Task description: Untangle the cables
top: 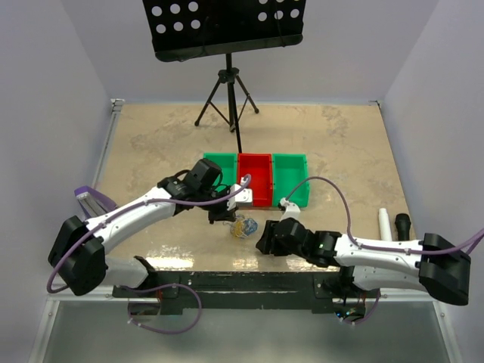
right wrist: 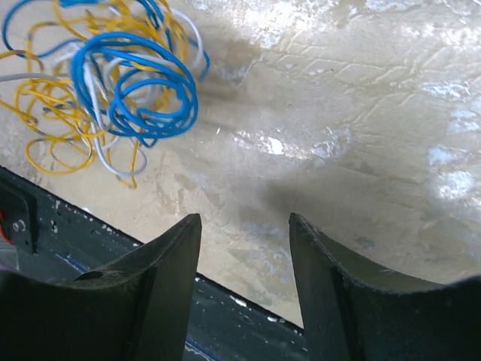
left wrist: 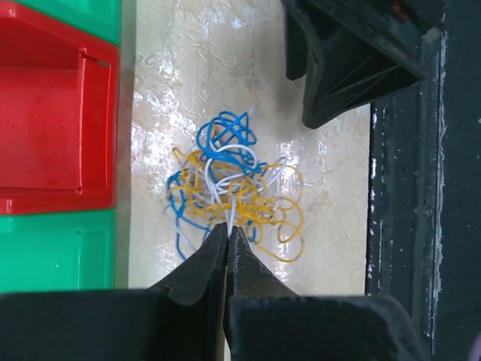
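Nearest to you, the black metal rail (left wrist: 421, 188) is running along the front edge of the beige marbled table (top: 340, 136). Just past that rail, your right gripper (right wrist: 244, 222) is hanging low over the tabletop with its two black fingers (right wrist: 161, 271) spread wide apart, gripping nothing (bare table is showing in the gap between them). It is pointing toward the clump of thin blue, yellow-orange and white cables (left wrist: 233, 188), which is lying near it but apart from its tips. In the right wrist view the clump is sitting in the upper left corner, with a loose blue coil lying over yellow loops.

The clump is resting on the table near the front, between the rail and the row of bins. Your left gripper (left wrist: 228, 232) is reaching in from the left. Its fingers are clenched together, and the tips are pinching the edge of the clump, where a white strand and some yellow ones are running in.

Behind that, three open bins are standing side by side and touching: a green plastic bin (top: 219, 166), a red plastic bin (top: 255, 180) in the middle, and a second green plastic bin (top: 292, 178). Off to the right, a white tube (top: 384, 223) and a short black cylinder (top: 402, 224) are lying next to each other. At the far edge, a black perforated music stand (top: 227, 26) is standing on a tripod.
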Robot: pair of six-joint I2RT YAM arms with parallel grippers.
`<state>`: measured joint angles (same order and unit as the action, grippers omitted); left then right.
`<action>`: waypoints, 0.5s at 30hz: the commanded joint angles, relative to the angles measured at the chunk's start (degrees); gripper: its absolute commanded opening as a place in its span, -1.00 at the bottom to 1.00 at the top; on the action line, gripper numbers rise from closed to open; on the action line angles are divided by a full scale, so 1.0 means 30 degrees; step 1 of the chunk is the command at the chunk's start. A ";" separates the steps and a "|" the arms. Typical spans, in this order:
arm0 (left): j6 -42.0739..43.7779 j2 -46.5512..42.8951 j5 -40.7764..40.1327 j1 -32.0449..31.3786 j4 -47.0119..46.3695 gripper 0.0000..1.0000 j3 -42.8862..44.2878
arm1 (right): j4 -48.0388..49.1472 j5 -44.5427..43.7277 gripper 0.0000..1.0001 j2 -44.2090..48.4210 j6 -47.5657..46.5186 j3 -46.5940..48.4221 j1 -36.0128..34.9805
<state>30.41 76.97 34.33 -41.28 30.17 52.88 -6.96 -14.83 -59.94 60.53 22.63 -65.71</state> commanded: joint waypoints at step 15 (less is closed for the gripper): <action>-0.3075 0.0681 -0.5229 0.0019 -0.0447 -1.00 -0.0401 | 0.3052 0.0313 -0.02 -0.1788 -0.1779 0.2183 -0.0916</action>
<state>24.93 78.35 23.83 -41.28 31.16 51.22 -0.73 -14.79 -66.98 56.51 27.31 -66.59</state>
